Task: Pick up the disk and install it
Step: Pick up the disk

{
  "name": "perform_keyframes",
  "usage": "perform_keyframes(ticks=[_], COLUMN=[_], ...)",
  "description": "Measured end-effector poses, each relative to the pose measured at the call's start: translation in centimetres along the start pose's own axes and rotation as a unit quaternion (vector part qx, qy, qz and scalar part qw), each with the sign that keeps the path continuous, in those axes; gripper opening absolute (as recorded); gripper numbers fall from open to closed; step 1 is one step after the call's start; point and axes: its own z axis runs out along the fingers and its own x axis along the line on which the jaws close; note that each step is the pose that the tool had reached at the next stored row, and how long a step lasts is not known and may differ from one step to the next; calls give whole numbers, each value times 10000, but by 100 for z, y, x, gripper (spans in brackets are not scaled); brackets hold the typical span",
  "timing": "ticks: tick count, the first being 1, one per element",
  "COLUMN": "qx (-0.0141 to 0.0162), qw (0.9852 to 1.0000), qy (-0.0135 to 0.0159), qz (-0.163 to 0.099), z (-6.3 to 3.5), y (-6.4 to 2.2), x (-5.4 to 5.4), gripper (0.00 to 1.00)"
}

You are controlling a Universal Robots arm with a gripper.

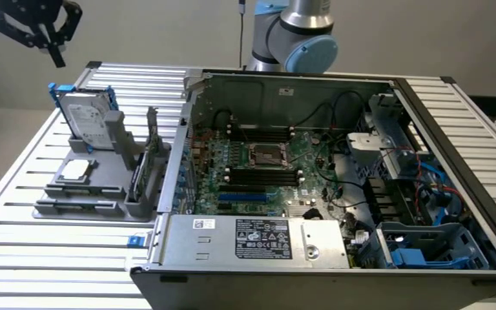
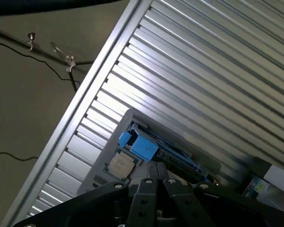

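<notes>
my gripper (image 1: 51, 46) hangs empty, fingers (image 2: 155, 172) pressed together, high up and well apart from the disk (image 1: 88, 116) leaning in the grey stand (image 1: 84, 210) at the exterior view's left, so i fear a descent with jaws shut like this could ram or topple it.

Exterior view overlooks the whole table (image 1: 15, 194) from above; wrist view looks down, sharing the disk (image 1: 87, 116).

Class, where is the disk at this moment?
On the exterior view's left, the disk stands in the grey rack, beyond the square chip, beside the open computer case.
</notes>
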Motion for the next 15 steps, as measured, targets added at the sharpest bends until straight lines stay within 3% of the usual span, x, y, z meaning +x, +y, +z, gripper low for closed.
perform_keyframes(ticks=[4,8,12,15], qx=[0,1,1,1], qw=[9993,9974,9941,9907], qy=[5,10,15,19], qz=[-368,-726,-1088,-1361], z=[0,0,3,8], y=[0,0,0,0], x=[0,0,0,0], gripper=[11,11,11,11])
